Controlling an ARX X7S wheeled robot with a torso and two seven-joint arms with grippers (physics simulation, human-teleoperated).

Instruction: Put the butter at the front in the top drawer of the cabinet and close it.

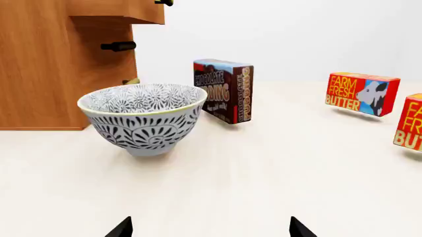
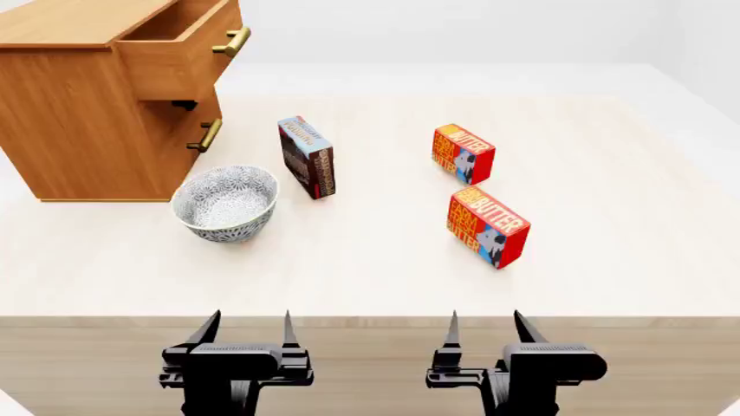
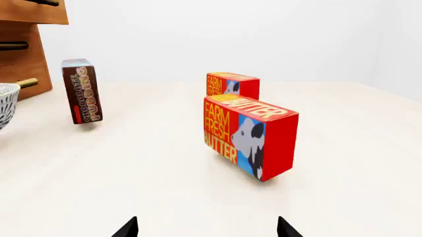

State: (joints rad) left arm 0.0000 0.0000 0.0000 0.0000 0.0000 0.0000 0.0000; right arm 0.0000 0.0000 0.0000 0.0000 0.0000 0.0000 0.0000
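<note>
Red and yellow on the pale table [image 2: 601, 260]: the butter [image 2: 487, 227] you want is the nearer of two like cartons, standing on its edge ahead of your right gripper [image 2: 483, 328], with the second butter carton [image 2: 463, 153] just behind it. Nothing has been picked up yet, so I'd judge you are at the very start — the reach for the carton. Both tools sit low at the near edge, jaws spread wide and empty; the left gripper [image 2: 246, 327] faces the patterned bowl [image 2: 225, 202].

The top drawer [image 2: 185, 48] of the cabinet [image 2: 81, 113] already stands pulled out, so it needs no opening. The next move calls for the right arm to go forward and straddle the carton across its narrow thickness; it sits angled to you, so turn the wrist to match.

The drawer's inside is mostly hidden — only a sliver of its hollow shows from the head view. The chocolate pudding box [image 2: 307, 158] stands between bowl and cartons. In the left wrist view the near carton is cut off at the frame's edge, and each wrist view shows only its own fingertips.
</note>
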